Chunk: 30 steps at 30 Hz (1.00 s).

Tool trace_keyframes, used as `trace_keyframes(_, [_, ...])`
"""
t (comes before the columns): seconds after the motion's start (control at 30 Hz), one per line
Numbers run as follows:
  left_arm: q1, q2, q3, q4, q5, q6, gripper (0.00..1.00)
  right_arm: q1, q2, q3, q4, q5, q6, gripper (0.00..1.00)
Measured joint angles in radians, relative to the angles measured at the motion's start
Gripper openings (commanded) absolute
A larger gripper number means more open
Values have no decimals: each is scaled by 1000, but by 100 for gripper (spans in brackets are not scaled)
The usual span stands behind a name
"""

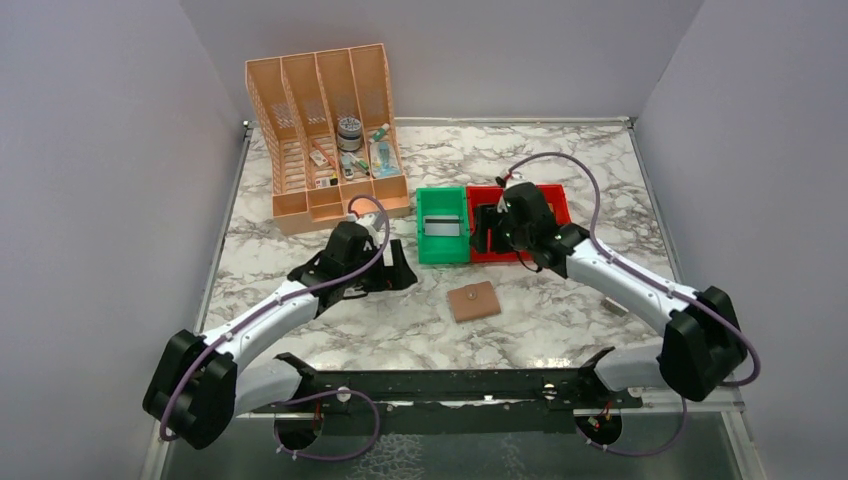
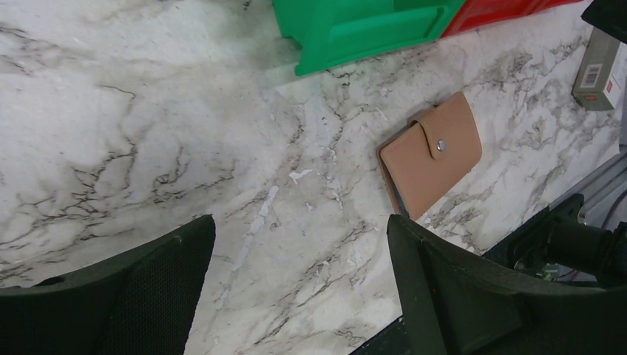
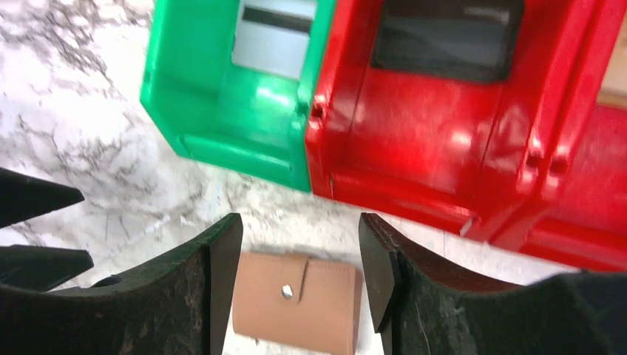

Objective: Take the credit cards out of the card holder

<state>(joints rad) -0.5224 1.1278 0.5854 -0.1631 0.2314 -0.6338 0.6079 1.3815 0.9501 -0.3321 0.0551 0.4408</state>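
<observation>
The card holder (image 1: 474, 300) is a brown bifold lying folded and snapped shut on the marble table. It also shows in the left wrist view (image 2: 431, 154) and the right wrist view (image 3: 296, 302). A dark card (image 3: 444, 37) lies in the red bin (image 3: 444, 148). A light grey card with a dark stripe (image 3: 270, 37) lies in the green bin (image 3: 222, 111). My left gripper (image 1: 400, 272) (image 2: 299, 251) is open and empty, left of the holder. My right gripper (image 1: 488, 235) (image 3: 299, 251) is open and empty, raised over the red bin's front, behind the holder.
A peach desk organizer (image 1: 325, 130) with small items stands at the back left. The green bin (image 1: 442, 225) and red bin (image 1: 555, 205) sit side by side mid-table. A small white box with a red mark (image 2: 597, 70) lies right of the holder. Walls enclose three sides.
</observation>
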Motion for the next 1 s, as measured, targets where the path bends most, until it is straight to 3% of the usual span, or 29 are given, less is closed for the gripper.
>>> trace_keyframes(0.17, [-73, -6, -53, 53, -1, -52, 87, 0, -89, -134, -15, -3, 35, 58])
trace_keyframes(0.47, [-170, -26, -137, 138, -10, -138, 86, 0, -53, -272, -12, -53, 106, 57])
trace_keyframes(0.83, [-219, -34, -145, 176, -35, -203, 83, 8, -115, -447, 132, -278, 211, 53])
trace_keyframes(1.0, [-220, -56, -164, 178, -62, -234, 82, 82, -135, -477, 171, -360, 240, 52])
